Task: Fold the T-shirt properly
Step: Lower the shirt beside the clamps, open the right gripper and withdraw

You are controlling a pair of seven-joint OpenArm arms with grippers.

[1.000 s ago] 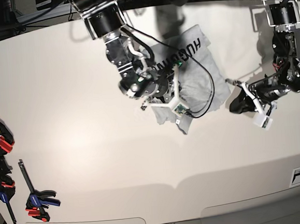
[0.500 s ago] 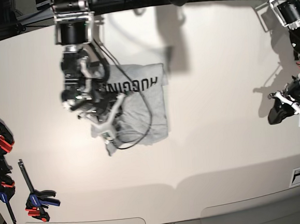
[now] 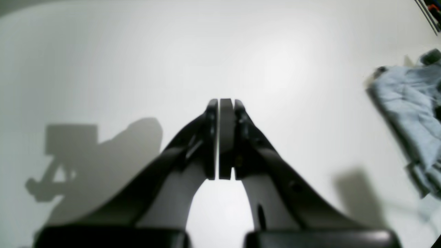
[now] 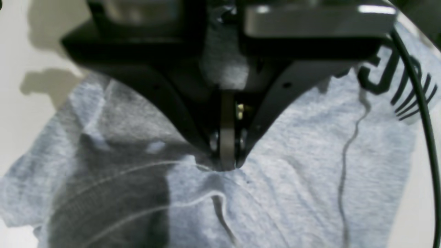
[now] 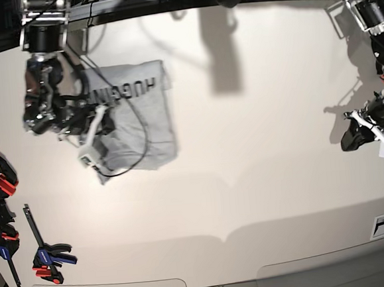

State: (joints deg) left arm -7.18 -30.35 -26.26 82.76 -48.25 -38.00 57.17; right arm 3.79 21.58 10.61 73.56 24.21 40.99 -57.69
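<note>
Pinching the T-shirt (image 4: pixel 293 179), right hand (image 4: pixel 225 162) points down.

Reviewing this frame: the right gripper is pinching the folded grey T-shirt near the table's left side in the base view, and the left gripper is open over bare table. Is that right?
Not quite: the left gripper is shut, not open. The left wrist view shows its jaws pressed together with nothing between them, over bare table. The rest stands: the right gripper pinches the T-shirt.

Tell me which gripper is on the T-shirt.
The right gripper, shut and pinching the grey T-shirt at the base view's left. The left gripper is shut over bare table, far from the shirt.
</note>
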